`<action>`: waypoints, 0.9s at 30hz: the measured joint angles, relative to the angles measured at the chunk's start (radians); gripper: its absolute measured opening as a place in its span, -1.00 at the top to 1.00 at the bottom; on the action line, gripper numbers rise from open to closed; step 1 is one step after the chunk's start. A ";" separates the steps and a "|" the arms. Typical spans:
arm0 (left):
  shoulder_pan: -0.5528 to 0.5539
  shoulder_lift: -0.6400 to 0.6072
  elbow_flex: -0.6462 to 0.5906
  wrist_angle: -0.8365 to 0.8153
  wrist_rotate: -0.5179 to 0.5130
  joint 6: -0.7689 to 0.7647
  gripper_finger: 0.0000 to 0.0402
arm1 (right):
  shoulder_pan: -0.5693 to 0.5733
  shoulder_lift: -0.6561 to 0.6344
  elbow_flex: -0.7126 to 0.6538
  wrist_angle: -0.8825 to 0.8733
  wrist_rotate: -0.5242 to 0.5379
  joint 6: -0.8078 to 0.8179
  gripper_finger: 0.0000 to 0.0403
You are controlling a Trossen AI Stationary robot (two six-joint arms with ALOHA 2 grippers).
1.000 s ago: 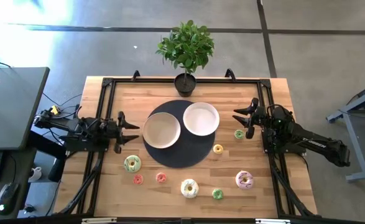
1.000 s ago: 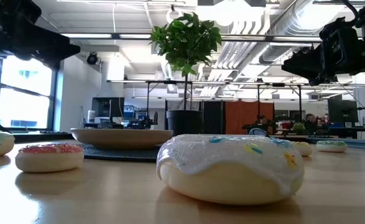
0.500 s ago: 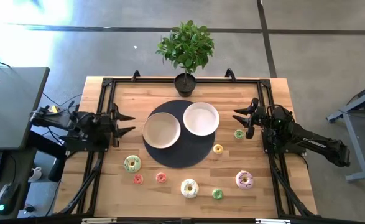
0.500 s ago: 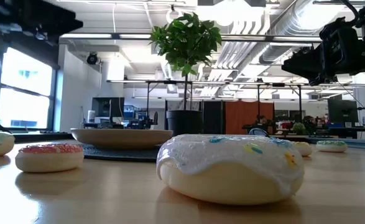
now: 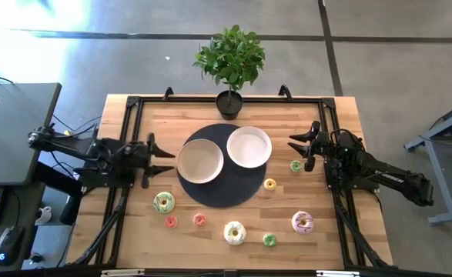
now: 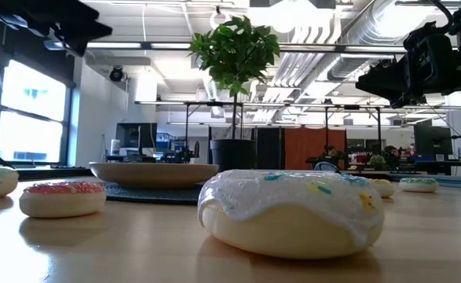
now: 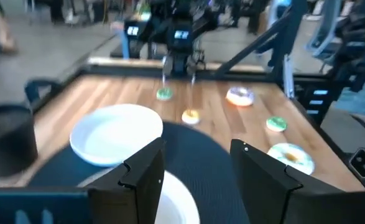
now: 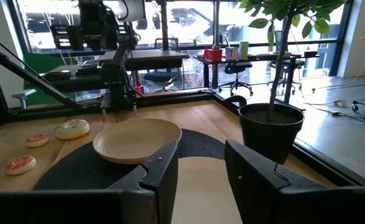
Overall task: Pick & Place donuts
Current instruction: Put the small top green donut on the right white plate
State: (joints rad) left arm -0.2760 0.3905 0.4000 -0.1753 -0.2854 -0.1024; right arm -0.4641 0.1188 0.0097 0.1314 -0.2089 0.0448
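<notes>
Eight toy donuts lie flat on the wooden table. The green-iced one [image 5: 163,202], the cream one [image 5: 234,231] and the pink/white one [image 5: 303,223] are the larger. Two tiny pink ones [image 5: 171,221] [image 5: 199,220], a tiny green one [image 5: 269,240], a yellow one [image 5: 269,184] and another green one [image 5: 296,165] lie around them. My left gripper [image 5: 162,159] hangs open at the table's left, beside the beige plate [image 5: 200,161]. My right gripper [image 5: 299,146] hangs open at the right, beside the white plate [image 5: 249,147] and above the green tiny donut.
Both plates sit on a dark round mat [image 5: 224,196] in the table's middle. A potted plant [image 5: 229,102] stands at the far edge. A black frame [image 5: 125,115] runs around the table top. Bare wood shows between the donuts along the near edge.
My left arm has lifted: in the low view it has moved up toward the picture's top. Its gripper drew a little toward the left edge, then came back beside the beige plate. No donut has moved.
</notes>
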 joint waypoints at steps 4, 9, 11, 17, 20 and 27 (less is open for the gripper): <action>0.000 0.055 0.000 0.000 -0.043 -0.060 0.11 | 0.000 0.000 0.000 0.003 0.002 -0.017 0.36; 0.000 0.097 0.000 0.010 -0.089 -0.061 0.11 | 0.000 0.000 0.000 0.041 -0.005 0.015 0.36; 0.001 0.105 0.000 0.019 -0.100 -0.060 0.11 | 0.000 0.000 0.000 0.054 -0.008 0.035 0.36; 0.001 0.104 0.000 0.069 -0.102 -0.051 0.11 | 0.000 0.000 0.000 0.082 0.117 0.090 0.36; 0.001 0.105 0.000 0.070 -0.102 -0.049 0.11 | 0.000 0.001 0.001 0.084 0.114 0.084 0.36; 0.001 0.105 0.000 0.068 -0.105 -0.025 0.11 | 0.001 0.075 0.207 -0.136 0.092 0.185 0.43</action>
State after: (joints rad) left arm -0.2752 0.4953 0.3996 -0.1069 -0.3900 -0.1276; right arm -0.4633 0.1936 0.2166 -0.0041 -0.1165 0.2303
